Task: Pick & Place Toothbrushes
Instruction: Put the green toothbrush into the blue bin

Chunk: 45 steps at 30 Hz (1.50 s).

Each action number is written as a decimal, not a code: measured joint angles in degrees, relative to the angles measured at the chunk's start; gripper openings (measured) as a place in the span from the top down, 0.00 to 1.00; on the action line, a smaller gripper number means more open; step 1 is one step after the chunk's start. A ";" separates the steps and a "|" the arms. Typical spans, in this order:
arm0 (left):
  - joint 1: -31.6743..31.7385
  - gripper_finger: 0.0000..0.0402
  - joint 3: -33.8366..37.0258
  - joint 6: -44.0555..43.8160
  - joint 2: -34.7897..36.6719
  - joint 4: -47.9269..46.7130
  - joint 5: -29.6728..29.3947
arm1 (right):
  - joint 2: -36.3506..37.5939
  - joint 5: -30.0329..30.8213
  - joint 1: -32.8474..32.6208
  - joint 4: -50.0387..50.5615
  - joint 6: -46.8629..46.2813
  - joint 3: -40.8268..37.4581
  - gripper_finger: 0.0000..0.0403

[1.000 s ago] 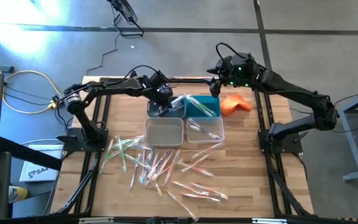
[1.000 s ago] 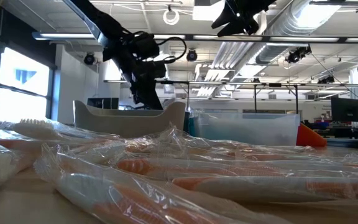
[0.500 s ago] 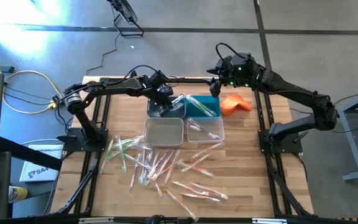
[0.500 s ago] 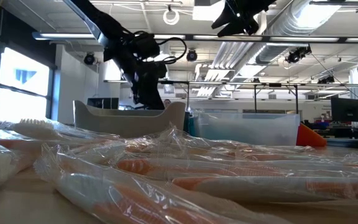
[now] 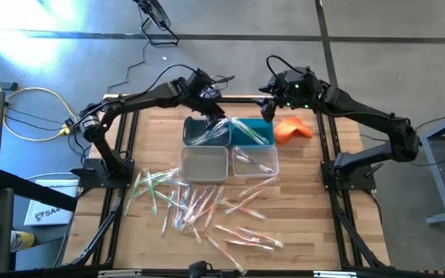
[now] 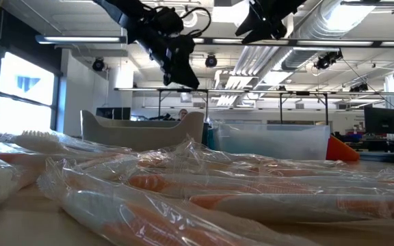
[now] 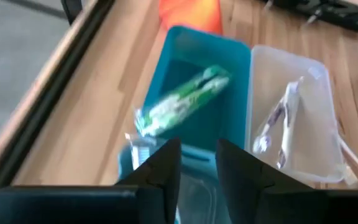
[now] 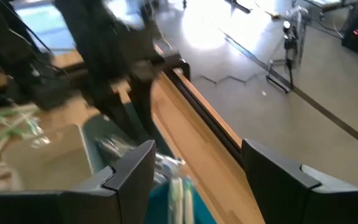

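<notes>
Many wrapped toothbrushes (image 5: 199, 205) lie loose on the near half of the wooden table, and they fill the foreground of the low view (image 6: 183, 191). A green one (image 7: 182, 102) lies in the teal bin (image 5: 252, 131). A wrapped one (image 5: 209, 133) lies slantwise over the dark far-left bin (image 5: 195, 133). My left gripper (image 5: 211, 99) hangs above that bin, its fingers (image 7: 197, 171) a little apart with nothing between them. My right gripper (image 5: 269, 104) waits open (image 8: 197, 186) above the table's far edge, by the teal bin.
Four small bins stand two by two at the table's middle. The near-left one (image 5: 203, 162) is pale, and the near-right clear one (image 5: 255, 161) holds a few toothbrushes (image 7: 278, 118). An orange cloth (image 5: 292, 129) lies right of the teal bin. Bare wood lies at the far left.
My left gripper has gone up out of the dark far-left bin and a little toward the table's far edge. It now hangs well above the bins, where a second ago it was low at the bin. My right arm has kept still.
</notes>
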<state>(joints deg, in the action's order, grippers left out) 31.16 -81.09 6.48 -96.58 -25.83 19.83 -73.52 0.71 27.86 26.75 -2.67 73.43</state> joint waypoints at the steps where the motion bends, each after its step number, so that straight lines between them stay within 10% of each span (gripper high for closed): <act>1: 0.22 0.81 -0.34 0.43 0.25 -0.24 0.02 | -0.02 0.66 0.02 0.74 0.05 0.00 0.43; 8: 0.72 0.99 -0.47 0.65 0.93 -1.55 1.05 | -0.02 0.56 0.02 3.08 0.98 0.00 0.43; 45: 1.77 1.00 -0.50 3.80 11.80 -10.51 0.38 | -0.02 0.88 0.04 2.81 0.97 0.00 0.43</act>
<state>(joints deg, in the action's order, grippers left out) 32.93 -81.58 10.28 -84.79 -36.34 20.20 -73.54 1.58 27.90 29.56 -1.70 73.43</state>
